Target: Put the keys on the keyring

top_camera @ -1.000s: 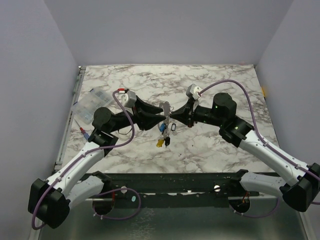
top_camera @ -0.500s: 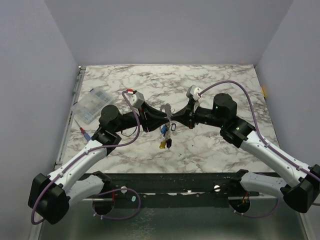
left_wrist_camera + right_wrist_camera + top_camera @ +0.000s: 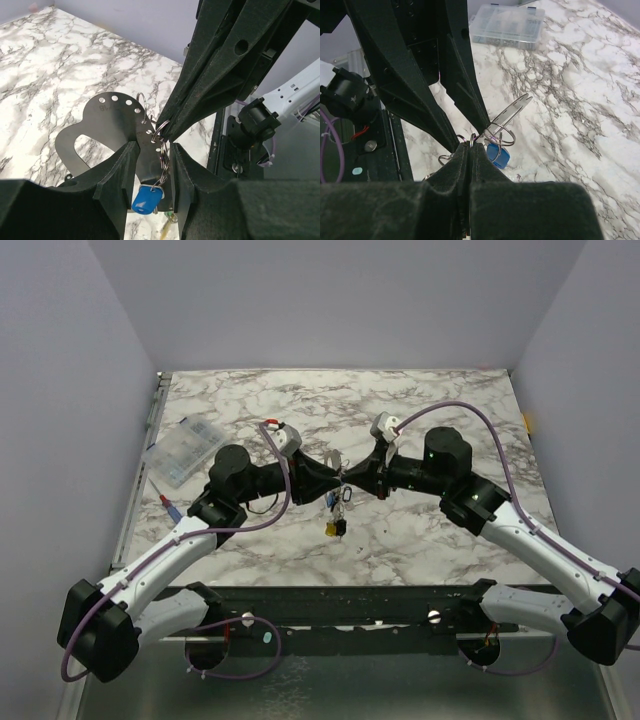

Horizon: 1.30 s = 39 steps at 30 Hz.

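The right gripper [image 3: 470, 150] has its jaws pressed flat together. The thin wire of the keyring [image 3: 501, 132] comes out right at their tips, pinched there, with its loops standing just beyond the tips and to one side. The left gripper [image 3: 153, 150] meets it tip to tip from the opposite side, above the marble table [image 3: 430, 400], so that the two pairs of jaws nearly touch. The left jaws stand narrowly apart. Through the gap between them I see the ring's wire and the narrow end of a thin, flat metal plate [image 3: 107, 125], which has a row of small holes along its edge and a large cut-out. The plate fans out beyond the left fingertips. It hangs below the fingers, not in the gap between them. The keys [image 3: 337, 512] hang in a small bunch straight below the point where the two grippers meet. The blue-headed key [image 3: 147, 198] dangles below the left fingers, close under the ring. In the top view a yellow-headed key [image 3: 329, 530] is lowest in the bunch, with a dark one beside it. A clear box [image 3: 507, 25] lies on the table well beyond the right jaws, behind the left arm.
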Available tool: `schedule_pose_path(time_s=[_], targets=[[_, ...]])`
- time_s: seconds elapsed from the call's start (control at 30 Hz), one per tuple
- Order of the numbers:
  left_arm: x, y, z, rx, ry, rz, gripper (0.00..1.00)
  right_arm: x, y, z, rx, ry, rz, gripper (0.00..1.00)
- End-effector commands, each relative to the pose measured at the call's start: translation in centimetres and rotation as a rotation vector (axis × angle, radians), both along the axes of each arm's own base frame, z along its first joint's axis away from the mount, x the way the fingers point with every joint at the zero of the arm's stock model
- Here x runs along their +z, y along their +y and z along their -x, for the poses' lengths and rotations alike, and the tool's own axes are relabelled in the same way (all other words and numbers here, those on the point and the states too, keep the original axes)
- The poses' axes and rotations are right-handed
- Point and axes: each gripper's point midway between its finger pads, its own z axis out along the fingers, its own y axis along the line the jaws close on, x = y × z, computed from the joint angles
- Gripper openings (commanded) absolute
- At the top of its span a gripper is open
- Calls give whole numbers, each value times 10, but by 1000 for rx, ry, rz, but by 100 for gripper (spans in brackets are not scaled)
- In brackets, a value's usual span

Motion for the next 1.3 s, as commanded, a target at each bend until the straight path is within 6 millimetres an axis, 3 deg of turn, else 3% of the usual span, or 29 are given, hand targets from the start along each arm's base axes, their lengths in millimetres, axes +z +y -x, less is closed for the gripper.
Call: schedule_pose_path(time_s=[0.0, 0.17, 0.4, 0.5, 0.83, 0.87, 1.03, 1.13, 1.27], targets=[[-2, -2, -4, 17, -11, -31, 38, 27, 3, 1, 3, -49, -38, 1], [-1, -4, -4, 24, -16, -35, 38, 25, 5, 0, -5, -42, -34, 1], [-7, -5, -12, 67, -3, -51, 17, 25, 7, -4, -29, -28, -30, 1], [-9, -5, -14, 74, -4, -58, 0, 25, 8, -4, -33, -21, -32, 1], [-7, -10, 2, -19, 38, -62, 0, 24, -4, -19, -143, -22, 16, 1], [-8, -11, 3, -22, 49, -63, 0, 24, -6, -20, -148, -23, 27, 4], [-2, -10, 6, -18, 96, -43, 0, 24, -11, -22, -172, -20, 49, 44], [4, -7, 7, -3, 106, -26, 0, 29, -13, -21, -187, -21, 27, 53], [11, -4, 10, 3, 83, -19, 0, 34, -17, -23, -223, -25, -10, 56]])
